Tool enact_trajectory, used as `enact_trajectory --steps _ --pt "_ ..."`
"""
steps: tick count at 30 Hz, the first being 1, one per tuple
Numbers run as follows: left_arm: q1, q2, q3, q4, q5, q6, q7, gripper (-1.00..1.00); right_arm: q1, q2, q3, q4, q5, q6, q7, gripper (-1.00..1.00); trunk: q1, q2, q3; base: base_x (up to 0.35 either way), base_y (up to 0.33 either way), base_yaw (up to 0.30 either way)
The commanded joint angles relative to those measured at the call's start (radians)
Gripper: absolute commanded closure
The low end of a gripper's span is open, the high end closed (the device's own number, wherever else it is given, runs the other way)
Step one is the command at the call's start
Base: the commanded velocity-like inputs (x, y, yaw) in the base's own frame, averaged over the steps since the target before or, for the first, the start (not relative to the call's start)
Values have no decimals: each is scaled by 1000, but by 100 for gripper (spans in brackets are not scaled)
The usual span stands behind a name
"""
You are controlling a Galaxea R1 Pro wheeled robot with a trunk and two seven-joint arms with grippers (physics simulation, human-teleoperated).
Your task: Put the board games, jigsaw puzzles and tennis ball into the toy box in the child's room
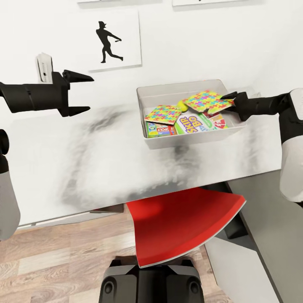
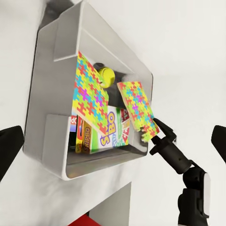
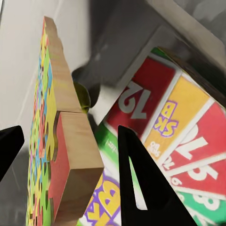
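White walls back the table [image 1: 63, 168], where the toy box [image 1: 185, 141] at one o'clock holds a puzzle mat [image 1: 163, 113]. A second mat [image 1: 206, 101] is pinched edgewise by the right gripper [image 1: 227, 100]. The tennis ball [image 2: 106, 75] is revealed by the left wrist view. The left gripper [image 1: 82, 94] is spread, empty.

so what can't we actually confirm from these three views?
- Third board game: in the head view the toy box shows SKIP-BO and a Monopoly box; a smaller blue one isn't discernible under the puzzles.
- Tennis ball: partly hidden by the puzzles in all three views.
- Right gripper: whether it grips the puzzle; wrist view shows a gap.
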Motion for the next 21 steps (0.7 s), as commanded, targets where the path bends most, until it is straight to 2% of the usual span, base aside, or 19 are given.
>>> enact_trajectory --steps 1,8,21 --pt "-2 -1 0 0 8 2 9 -100 1 2 -2 -1 -10 4 -12 100 1 -2 -1 0 0 0" --pt "-3 -12 0 0 8 2 9 -100 5 19 0 -3 -11 9 -14 100 1 -2 -1 0 0 0" --pt "-6 -17 1 0 8 2 9 -100 3 87 2 -3 -10 3 -18 100 1 -2 -1 0 0 0"
